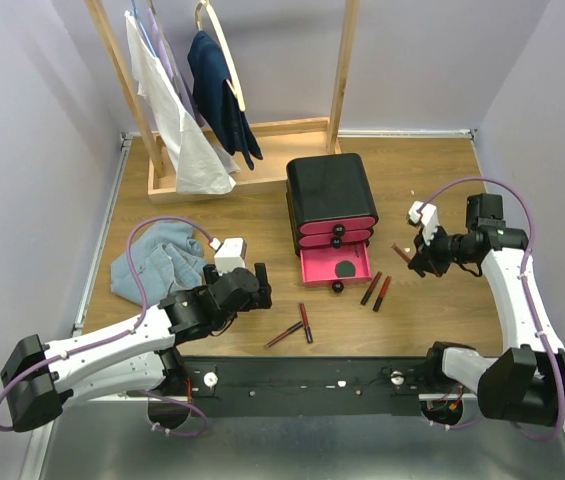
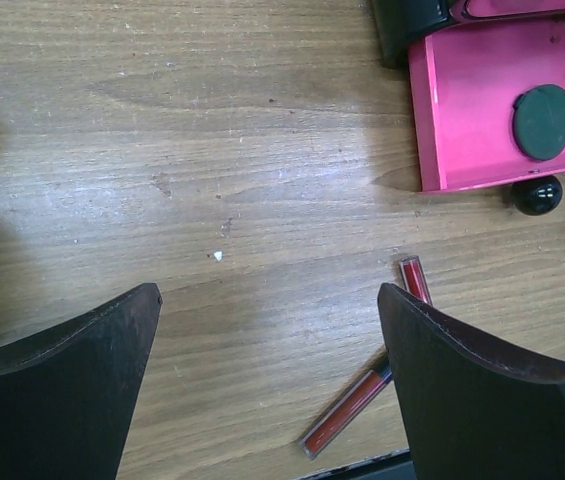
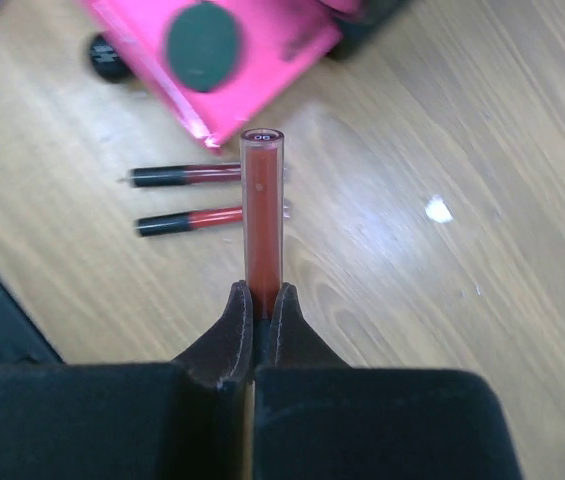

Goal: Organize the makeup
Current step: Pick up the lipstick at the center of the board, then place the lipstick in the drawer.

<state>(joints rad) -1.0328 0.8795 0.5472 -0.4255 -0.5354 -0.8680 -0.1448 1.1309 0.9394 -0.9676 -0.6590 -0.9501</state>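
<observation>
My right gripper (image 1: 417, 257) is shut on a slim red lip tube (image 3: 262, 205) and holds it above the wood, right of the open pink drawer (image 1: 314, 268). A round dark green compact (image 1: 345, 267) lies in that drawer; it also shows in the right wrist view (image 3: 202, 45) and the left wrist view (image 2: 544, 121). Two lip tubes (image 1: 376, 290) lie right of the drawer. Two more lip tubes (image 1: 296, 327) lie near the front edge; both show in the left wrist view (image 2: 347, 411). My left gripper (image 1: 259, 290) is open and empty, left of them.
A black box with pink drawers (image 1: 330, 200) stands mid-table. A light blue cloth (image 1: 157, 262) lies at the left. A wooden rack (image 1: 224, 150) with hanging clothes stands at the back.
</observation>
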